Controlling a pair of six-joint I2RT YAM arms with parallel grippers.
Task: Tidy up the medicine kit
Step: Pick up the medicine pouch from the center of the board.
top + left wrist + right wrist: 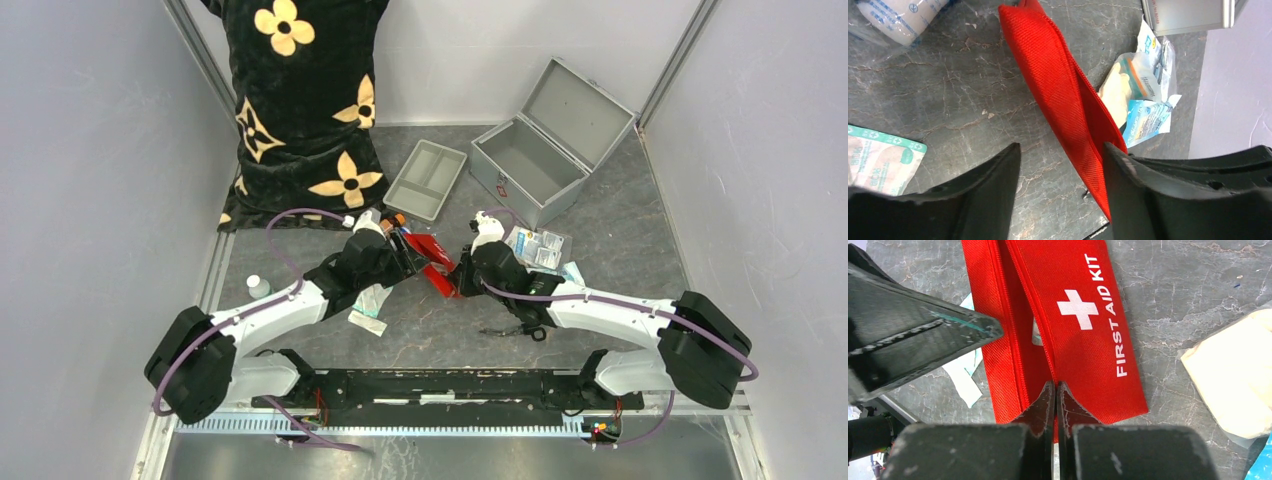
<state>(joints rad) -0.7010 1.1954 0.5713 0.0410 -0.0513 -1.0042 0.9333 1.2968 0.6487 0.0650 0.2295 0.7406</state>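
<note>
A red zip pouch (432, 264) marked FIRST AID KIT is held up above the grey table between my two grippers. My right gripper (463, 276) is shut, pinching one lip of the pouch's opening (1083, 315) between its fingertips (1055, 384). My left gripper (405, 262) is open. In the left wrist view the pouch (1058, 85) stands on edge between its fingers, and the gripper (1062, 146) has its right finger (1128, 175) against the gaping fabric. That finger also shows in the right wrist view (923, 335), beside the pouch's other lip.
An open metal case (545, 150) and a grey insert tray (427, 178) stand behind. Glove and wipe packets (1135, 85) lie right of the pouch, a bandage roll (898, 15) and a plaster packet (878, 160) left. A white bottle (258, 287), scissors (520, 328) and a black flowered cushion (300, 100) are nearby.
</note>
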